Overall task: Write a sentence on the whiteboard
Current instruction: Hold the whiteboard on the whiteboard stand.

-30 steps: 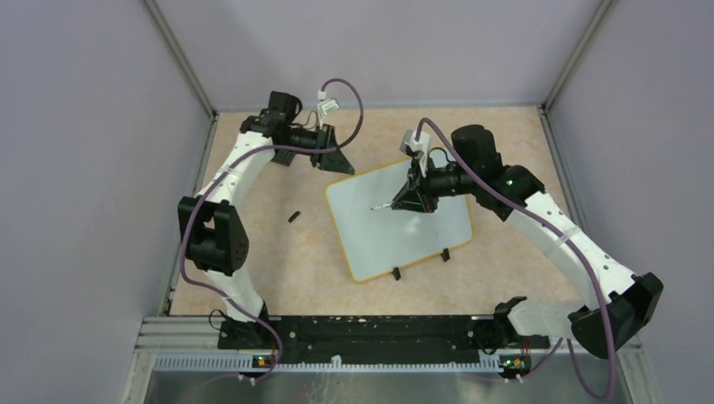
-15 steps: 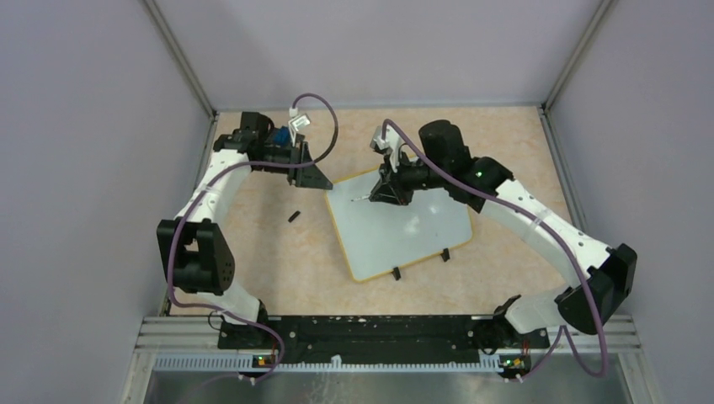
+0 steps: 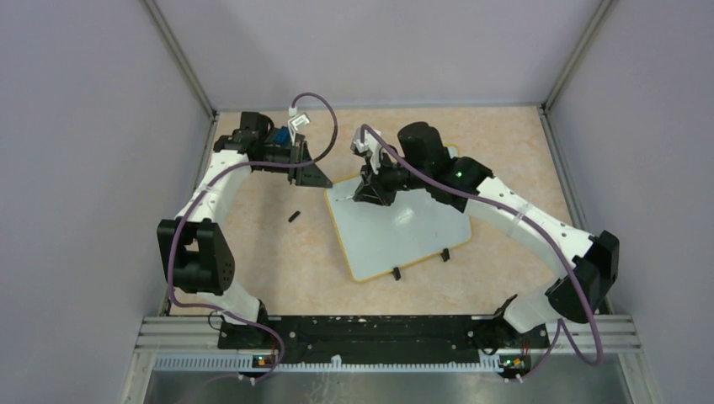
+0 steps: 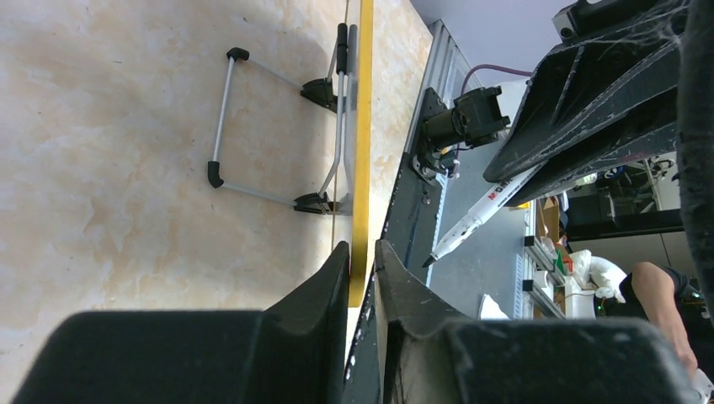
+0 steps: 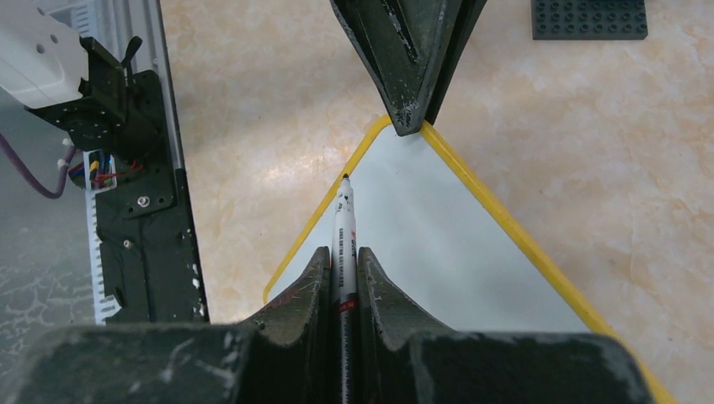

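The whiteboard (image 3: pixel 404 227), white with a yellow rim, lies tilted on the table on black clip feet; its surface is blank and no sentence shows. My left gripper (image 3: pixel 328 184) is shut on the board's far left corner; in the left wrist view its fingers (image 4: pixel 337 278) pinch the yellow rim (image 4: pixel 364 126). My right gripper (image 3: pixel 357 196) is shut on a white marker (image 5: pixel 344 225), uncapped. Its black tip hangs over the board (image 5: pixel 438 244) near that corner. In the left wrist view the marker (image 4: pixel 482 212) stands a little off the board's face.
A small black cap (image 3: pixel 294 216) lies on the table left of the board. A dark studded plate (image 5: pixel 589 18) lies beyond the corner. The board's wire stand (image 4: pixel 221 118) shows underneath. Grey walls enclose the table on three sides.
My right gripper has carried the marker left across the board to its far left corner. My left gripper swung down-left onto that corner and has held still since.
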Robot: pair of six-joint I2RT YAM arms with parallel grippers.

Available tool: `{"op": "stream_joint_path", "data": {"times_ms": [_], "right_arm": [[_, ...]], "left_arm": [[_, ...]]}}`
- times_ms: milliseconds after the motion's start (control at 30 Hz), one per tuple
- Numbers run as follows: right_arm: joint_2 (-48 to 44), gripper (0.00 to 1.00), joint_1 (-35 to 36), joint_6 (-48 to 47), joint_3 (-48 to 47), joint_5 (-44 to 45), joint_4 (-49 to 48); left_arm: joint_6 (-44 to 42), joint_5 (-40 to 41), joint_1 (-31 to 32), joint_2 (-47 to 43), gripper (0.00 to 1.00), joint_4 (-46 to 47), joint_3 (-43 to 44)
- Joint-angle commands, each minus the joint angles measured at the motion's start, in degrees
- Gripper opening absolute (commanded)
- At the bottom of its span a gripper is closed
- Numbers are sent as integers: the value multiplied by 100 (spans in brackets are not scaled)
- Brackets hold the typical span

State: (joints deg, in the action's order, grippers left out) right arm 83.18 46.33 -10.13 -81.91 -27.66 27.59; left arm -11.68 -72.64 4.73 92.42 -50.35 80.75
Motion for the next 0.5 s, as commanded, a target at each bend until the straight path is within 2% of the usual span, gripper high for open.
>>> {"op": "stream_joint_path", "data": {"times_ms": [0, 467], "right_arm": [[65, 0, 96, 68, -351, 196, -263], [314, 0, 111, 177, -486, 293, -354]], "left_arm": [[14, -250, 1, -19, 19, 148, 34], [26, -178, 45, 4, 3, 226, 36]]}}
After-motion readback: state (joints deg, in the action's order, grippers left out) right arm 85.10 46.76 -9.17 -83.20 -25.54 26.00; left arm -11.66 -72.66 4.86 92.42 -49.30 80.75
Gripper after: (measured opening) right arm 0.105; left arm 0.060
